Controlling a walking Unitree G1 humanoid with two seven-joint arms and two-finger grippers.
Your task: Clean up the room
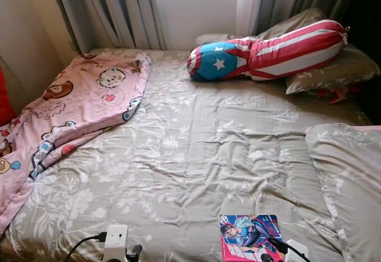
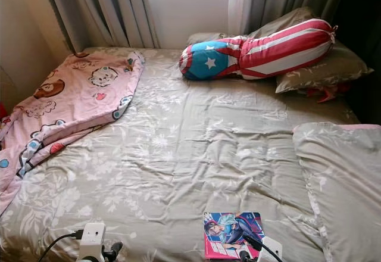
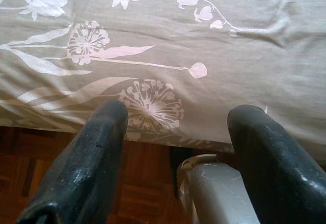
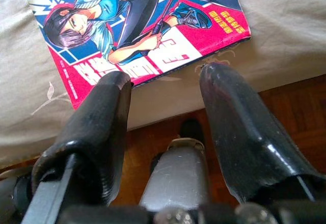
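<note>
A comic book [image 1: 250, 236] with a pink and blue cover lies flat near the front edge of the bed [image 1: 196, 149], right of centre. My right gripper [image 4: 163, 81] is open just short of the book [image 4: 137, 25], nothing between its fingers. My left gripper [image 3: 175, 114] is open at the bed's front edge, over the grey floral sheet [image 3: 168, 40], empty. A pink cartoon blanket [image 1: 71, 107] lies crumpled on the bed's left side. A red, white and blue star bolster [image 1: 268, 50] rests at the head of the bed.
Grey pillows [image 1: 333, 65] lie at the back right and another pillow [image 1: 348, 178] at the front right. Curtains [image 1: 119, 12] hang behind the bed. Wooden floor [image 4: 295, 112] shows under the bed's edge. A wall [image 1: 24, 41] runs along the left.
</note>
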